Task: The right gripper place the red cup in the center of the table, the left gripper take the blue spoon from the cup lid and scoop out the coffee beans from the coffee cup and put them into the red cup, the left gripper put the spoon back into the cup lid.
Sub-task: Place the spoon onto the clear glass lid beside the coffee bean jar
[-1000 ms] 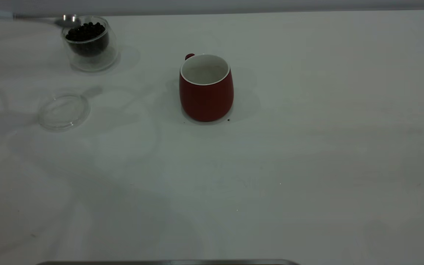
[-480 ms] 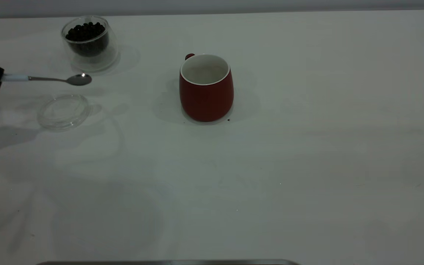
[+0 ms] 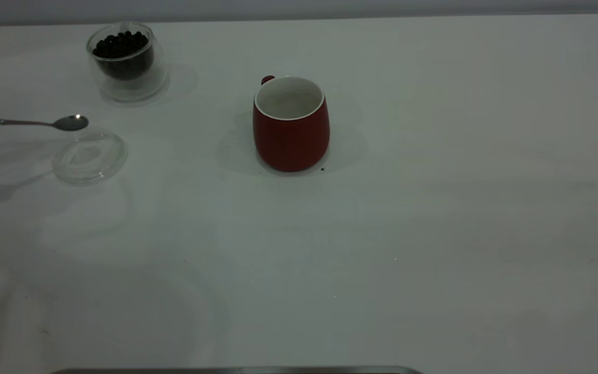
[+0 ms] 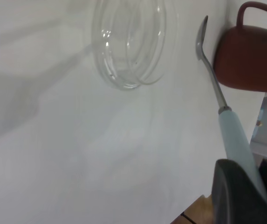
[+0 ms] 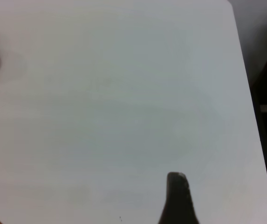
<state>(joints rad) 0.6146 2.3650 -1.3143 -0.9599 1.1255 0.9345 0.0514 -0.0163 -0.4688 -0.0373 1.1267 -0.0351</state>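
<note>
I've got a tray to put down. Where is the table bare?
The table is bare right of and in front of the red cup. The far-left corner is crowded: coffee cup, cup lid, blue spoon.

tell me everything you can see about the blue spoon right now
The blue spoon is a small teaspoon with a shiny metal bowl, a thin metal neck and a pale blue rounded handle. It lies roughly level, bowl toward the red cup, just beside the cup lid and not in it. No beans show in its bowl. The left gripper holds it by the handle's end.
</note>
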